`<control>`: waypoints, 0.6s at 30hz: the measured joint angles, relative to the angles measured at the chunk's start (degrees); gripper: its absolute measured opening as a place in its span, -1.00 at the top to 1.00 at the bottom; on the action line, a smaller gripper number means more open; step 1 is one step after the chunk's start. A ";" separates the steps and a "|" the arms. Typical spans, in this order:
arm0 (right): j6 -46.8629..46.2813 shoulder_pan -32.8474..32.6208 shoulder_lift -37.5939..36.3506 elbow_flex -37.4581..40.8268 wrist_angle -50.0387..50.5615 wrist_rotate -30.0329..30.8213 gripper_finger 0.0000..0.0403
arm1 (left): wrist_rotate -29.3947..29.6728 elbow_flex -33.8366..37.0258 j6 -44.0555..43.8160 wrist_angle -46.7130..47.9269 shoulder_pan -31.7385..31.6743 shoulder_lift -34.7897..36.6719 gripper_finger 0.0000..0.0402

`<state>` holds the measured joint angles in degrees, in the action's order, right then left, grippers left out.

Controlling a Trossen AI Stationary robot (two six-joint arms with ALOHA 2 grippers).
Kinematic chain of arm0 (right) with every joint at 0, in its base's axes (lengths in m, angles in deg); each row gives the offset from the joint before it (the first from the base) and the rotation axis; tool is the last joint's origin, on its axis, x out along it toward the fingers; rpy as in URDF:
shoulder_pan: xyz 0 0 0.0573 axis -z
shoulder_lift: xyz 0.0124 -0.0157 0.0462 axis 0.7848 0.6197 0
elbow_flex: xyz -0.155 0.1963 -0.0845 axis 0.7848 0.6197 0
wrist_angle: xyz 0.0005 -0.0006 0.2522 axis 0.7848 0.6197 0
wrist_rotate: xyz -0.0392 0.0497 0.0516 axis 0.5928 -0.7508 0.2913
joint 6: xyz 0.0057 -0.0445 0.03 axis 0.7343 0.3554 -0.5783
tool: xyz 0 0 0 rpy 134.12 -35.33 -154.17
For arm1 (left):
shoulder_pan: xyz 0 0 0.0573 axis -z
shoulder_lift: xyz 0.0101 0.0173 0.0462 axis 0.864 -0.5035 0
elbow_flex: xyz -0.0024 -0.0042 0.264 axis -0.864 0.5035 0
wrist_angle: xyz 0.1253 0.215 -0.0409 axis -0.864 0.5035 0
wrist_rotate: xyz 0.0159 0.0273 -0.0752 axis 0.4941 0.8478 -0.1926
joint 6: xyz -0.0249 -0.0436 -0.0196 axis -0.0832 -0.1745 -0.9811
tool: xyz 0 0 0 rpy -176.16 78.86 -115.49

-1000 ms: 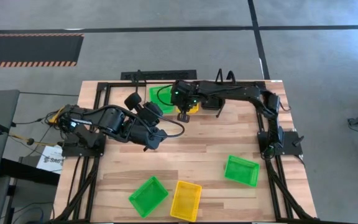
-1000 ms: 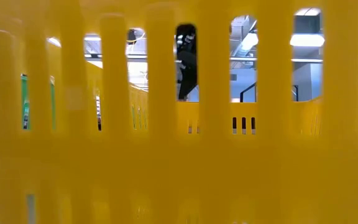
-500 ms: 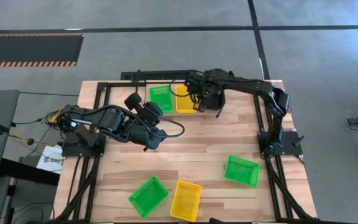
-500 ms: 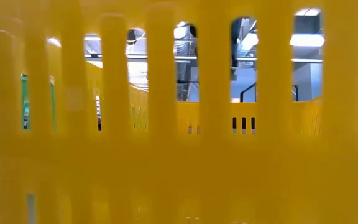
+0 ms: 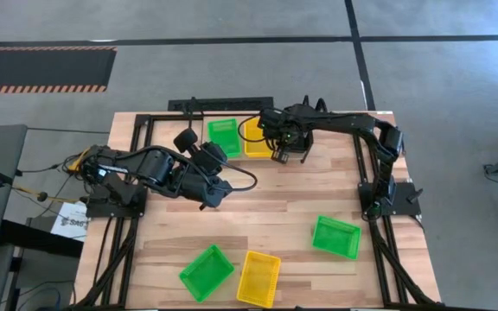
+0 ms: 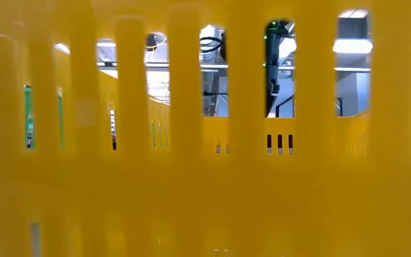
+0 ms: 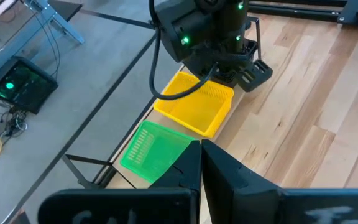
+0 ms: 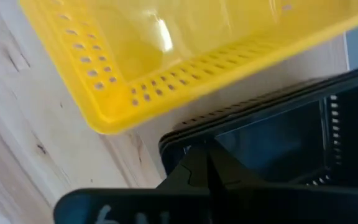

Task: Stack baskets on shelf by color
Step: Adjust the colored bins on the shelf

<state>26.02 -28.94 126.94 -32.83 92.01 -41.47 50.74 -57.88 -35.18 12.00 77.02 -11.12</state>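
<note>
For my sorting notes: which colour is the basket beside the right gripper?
Yellow plastic mesh basket, clearest in left wrist view.

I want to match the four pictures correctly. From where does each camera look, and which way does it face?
High: above, facing down at a slant on the table; both arms show, left end effector, right end effector.
Low: at table height, facing level through a yellow basket's slots; a dark arm part shows beyond.
Left wrist: faces past its shut fingers to the shelf's yellow basket and green basket.
Right wrist: faces down past its shut fingers at that yellow basket.
Shared: high and both wrist views show the shelf's yellow basket.
</note>
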 joint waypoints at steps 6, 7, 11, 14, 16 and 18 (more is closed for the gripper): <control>-1.24 -1.02 0.00 0.00 -1.55 -2.30 1.00 | 0.02 0.00 0.00 0.00 -0.02 0.00 1.00; -1.25 -1.33 0.00 0.00 -2.11 -2.32 1.00 | 0.02 0.00 0.00 0.00 -0.02 0.00 1.00; -1.27 -2.37 0.00 0.00 -2.43 -2.49 1.00 | 0.02 0.00 0.00 0.00 -0.02 0.00 1.00; -1.30 -3.02 0.00 0.00 -1.38 -2.51 1.00 | 0.02 0.00 0.42 0.00 -0.02 0.00 1.00; -1.27 -3.32 0.00 0.00 -1.18 -2.51 1.00 | 0.04 0.00 0.83 0.00 -0.04 0.00 1.00; -1.07 -3.72 0.00 0.00 -1.18 -2.48 1.00 | 0.04 0.00 0.83 0.00 -0.04 0.00 1.00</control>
<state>24.95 -32.66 126.94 -32.83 90.83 -43.96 50.78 -57.88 -34.35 12.00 76.98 -11.12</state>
